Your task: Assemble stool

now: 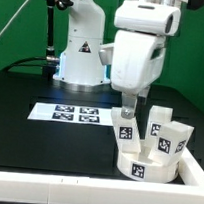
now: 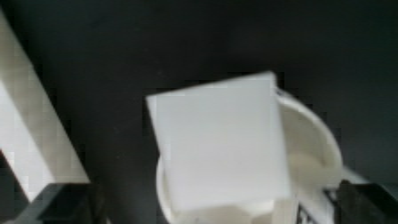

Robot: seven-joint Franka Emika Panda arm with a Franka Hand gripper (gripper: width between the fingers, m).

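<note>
The round white seat (image 1: 148, 161) lies at the exterior view's lower right, with tags on its side. One white leg (image 1: 126, 133) stands upright on the seat's left part, its tag facing the camera. My gripper (image 1: 129, 109) is straight above this leg, its fingers reaching down over the leg's top. In the wrist view the leg (image 2: 221, 140) fills the middle with the seat's rim (image 2: 317, 150) behind it. The dark fingertips (image 2: 57, 205) stand apart from the leg on both sides, so the gripper is open. Two more legs (image 1: 161, 121) (image 1: 173, 142) stand at the seat's right.
The marker board (image 1: 75, 114) lies flat on the black table to the left of the seat. A long white border rail (image 1: 55, 158) runs along the front edge and another along the right; one rail shows in the wrist view (image 2: 25, 110). The robot base (image 1: 83, 48) stands behind.
</note>
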